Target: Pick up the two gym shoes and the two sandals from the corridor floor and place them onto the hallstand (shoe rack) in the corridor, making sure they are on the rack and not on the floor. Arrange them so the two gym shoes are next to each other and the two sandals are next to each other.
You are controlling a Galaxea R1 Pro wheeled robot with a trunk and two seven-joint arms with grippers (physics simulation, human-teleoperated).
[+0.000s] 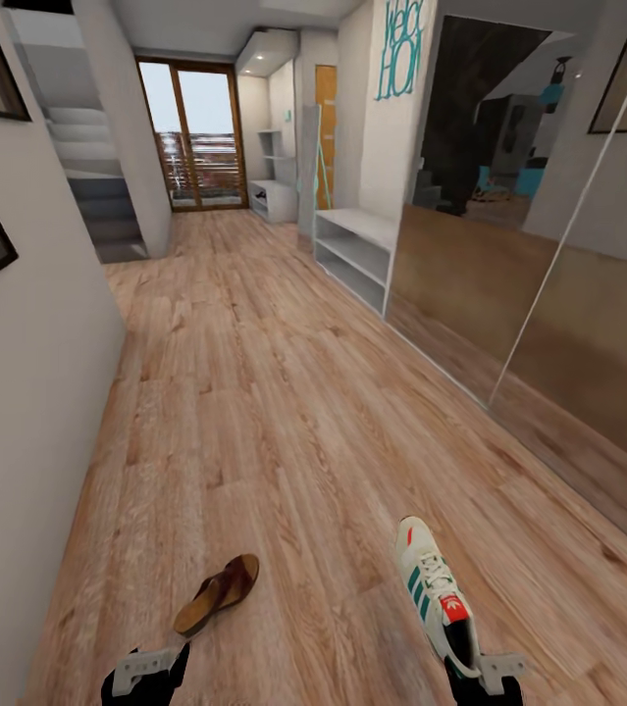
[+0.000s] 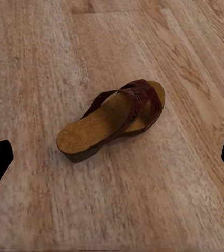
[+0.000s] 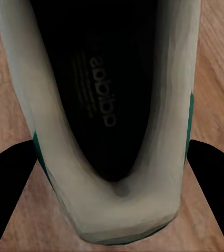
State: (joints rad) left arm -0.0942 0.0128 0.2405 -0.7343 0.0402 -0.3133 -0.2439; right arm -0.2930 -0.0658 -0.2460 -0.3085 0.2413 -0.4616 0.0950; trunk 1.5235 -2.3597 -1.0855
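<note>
Two shoes lie in front of me on the light brown wood-grain plank floor (image 1: 284,412), one before each arm. On my left, the chunky-heeled brown leather sandal with a wide strap (image 1: 217,593) rests on its sole, and my left tool (image 1: 146,670) hangs just short of its heel with the fingers spread wide either side in the left wrist view, gripping nothing. On my right, the white lace-up sneaker with green side stripes and a red-orange tongue tab (image 1: 436,593) points away from me. My right tool (image 1: 485,677) is at its heel; the right wrist view looks straight into the dark opening, with a dark finger (image 3: 9,194) flanking each side of the heel. Whether those fingers already pinch the heel I cannot tell.

I judge this the pick-up step, none yet racked. Next I must clench firmly on both, lift, then travel down the corridor to the pale grey hallstand with staggered wall shelves (image 1: 272,191) far ahead.
</note>
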